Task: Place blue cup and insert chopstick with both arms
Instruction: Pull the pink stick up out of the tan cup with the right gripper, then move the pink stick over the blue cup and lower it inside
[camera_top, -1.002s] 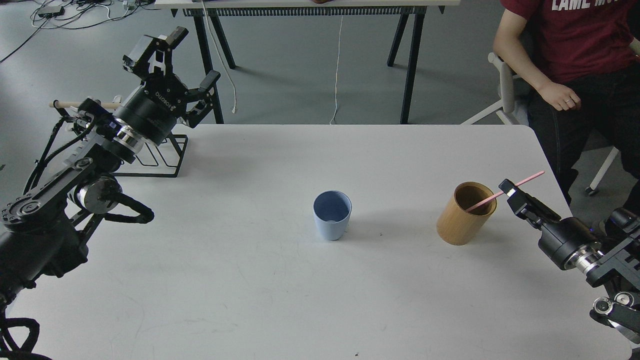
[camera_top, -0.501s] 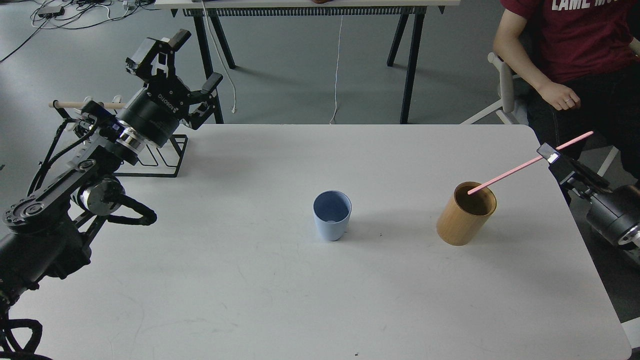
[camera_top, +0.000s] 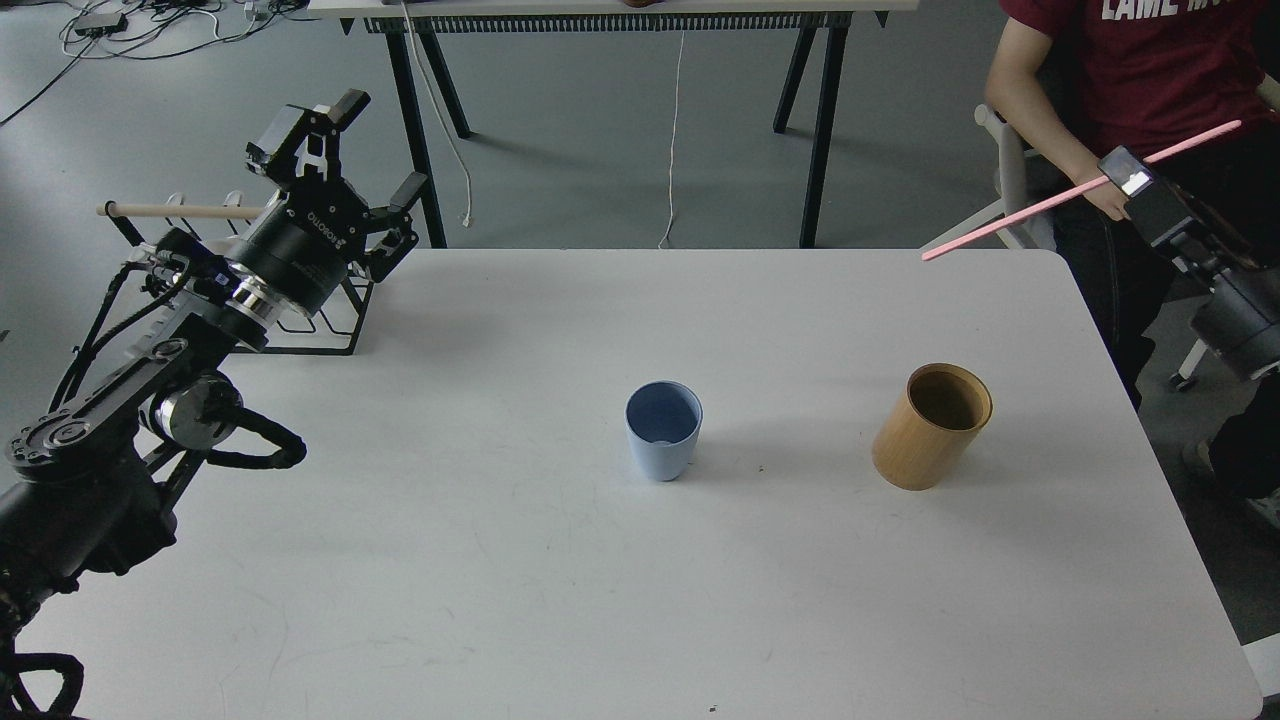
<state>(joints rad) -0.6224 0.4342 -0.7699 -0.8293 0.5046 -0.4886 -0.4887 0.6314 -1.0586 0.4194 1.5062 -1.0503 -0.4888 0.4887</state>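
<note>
The blue cup (camera_top: 663, 429) stands upright and empty near the middle of the white table (camera_top: 560, 600). My right gripper (camera_top: 1127, 180) is at the far right, raised above the table's right edge, shut on a pink chopstick (camera_top: 1020, 214). The stick is held level and slanted, its lower end pointing left over the table's back right corner, well clear of both cups. My left gripper (camera_top: 362, 150) is open and empty, raised above the table's back left corner, far from the blue cup.
A tan wooden cup (camera_top: 931, 427) stands right of the blue cup, upright. A black wire rack with a wooden rod (camera_top: 180, 211) sits at the back left under my left arm. A seated person (camera_top: 1130, 90) is at the back right, close to my right gripper.
My right gripper has lifted the pink chopstick out of the tan wooden cup and carried it up and to the right. My left gripper has shifted only slightly.
</note>
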